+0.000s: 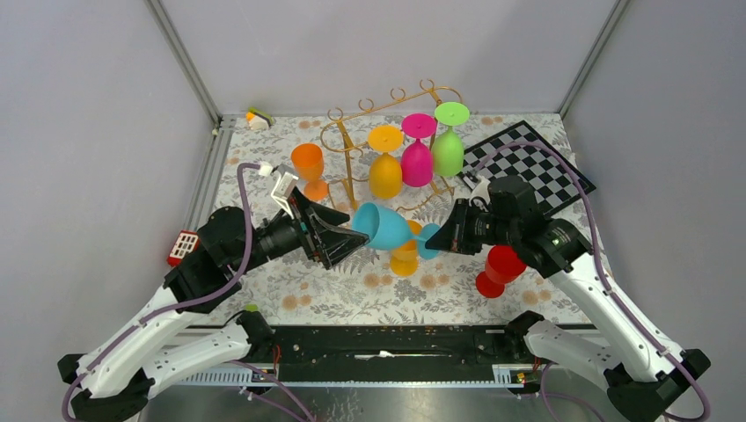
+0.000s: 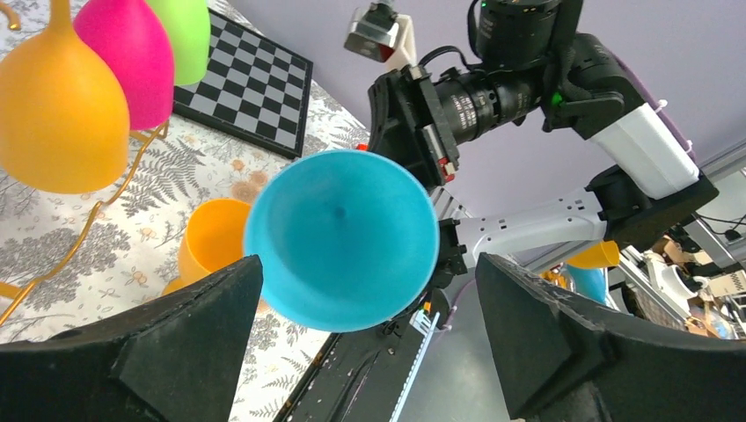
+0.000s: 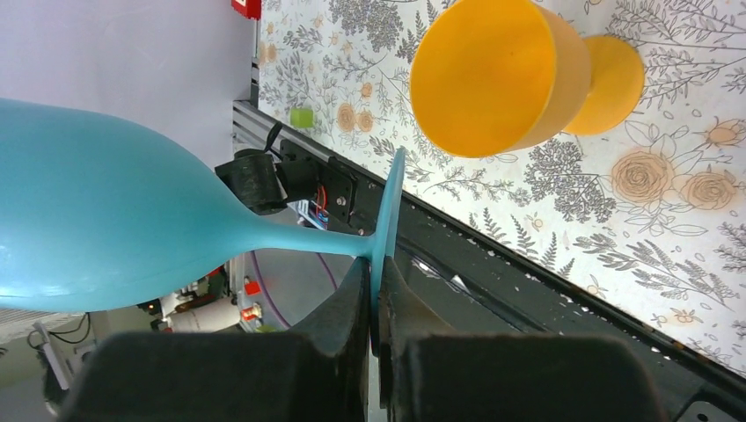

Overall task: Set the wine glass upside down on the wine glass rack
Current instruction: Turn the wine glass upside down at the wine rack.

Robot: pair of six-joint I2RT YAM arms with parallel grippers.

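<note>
Incomplete: the wine glass [image 1: 384, 227] is held horizontal above the bench [image 1: 334, 294] at 6 o'clock of the wine glass rack [image 1: 346, 167], foot clamped in the right end effector [image 1: 444, 236], left end effector [image 1: 350, 232] open around its bowl; inverting and hanging remain.

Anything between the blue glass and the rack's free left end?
Nothing visible. The blue wine glass, pinched at its foot by the right gripper, is in front of the wine glass rack. The open left gripper flanks its bowl; an orange glass stands beside the rack's left end.

Floral table [image 1: 352, 299] — rack [image 1: 346, 167], 1 chessboard [image 1: 537, 167] (right).
</note>
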